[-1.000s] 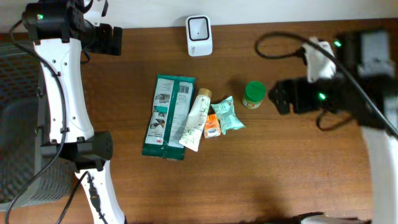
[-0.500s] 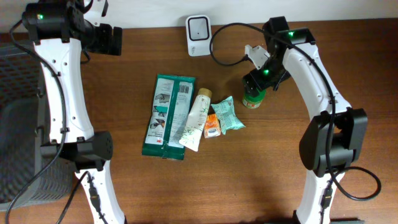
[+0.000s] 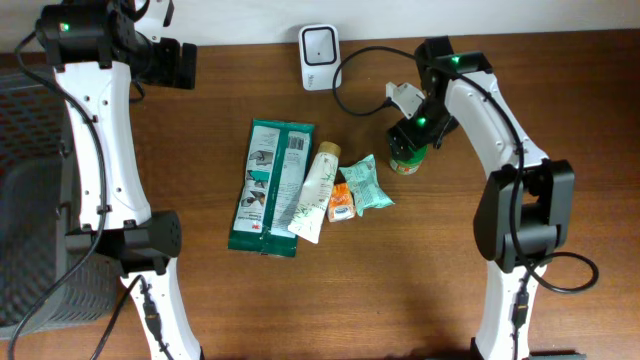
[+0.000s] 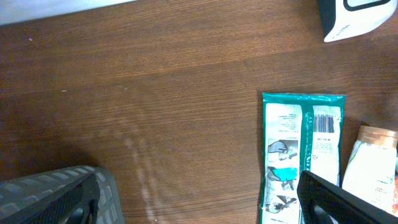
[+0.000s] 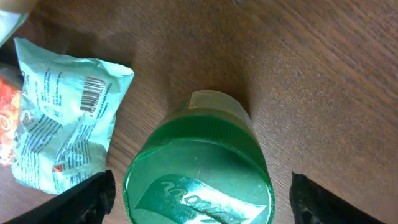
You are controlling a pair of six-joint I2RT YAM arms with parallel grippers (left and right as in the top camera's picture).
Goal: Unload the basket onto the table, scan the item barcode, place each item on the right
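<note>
Nearest the front edge of the table [image 3: 420,290], toward its middle, lies a clutter of packets: a flat green pack [image 3: 270,185], a pale tube [image 3: 315,190], an orange sachet [image 3: 341,200] and a pale green sachet [image 3: 368,185]. Just right of these stands a green jar [image 5: 198,155], upright. The right gripper [image 5: 208,198] hangs over its lid with the fingers spread to either side and no contact visible. The scanner [image 3: 320,43] sits at the far edge. The left gripper [image 3: 178,65] is parked spread and empty by the far left corner.

The jar is round and looks smooth-lidded, so an off-centre squeeze may tip it or shove it into the pale green sachet. Its barcode is not visible, so it may reach the scanner facing the wrong way. The black cable [image 3: 350,85] looping beside the scanner could drag it.
</note>
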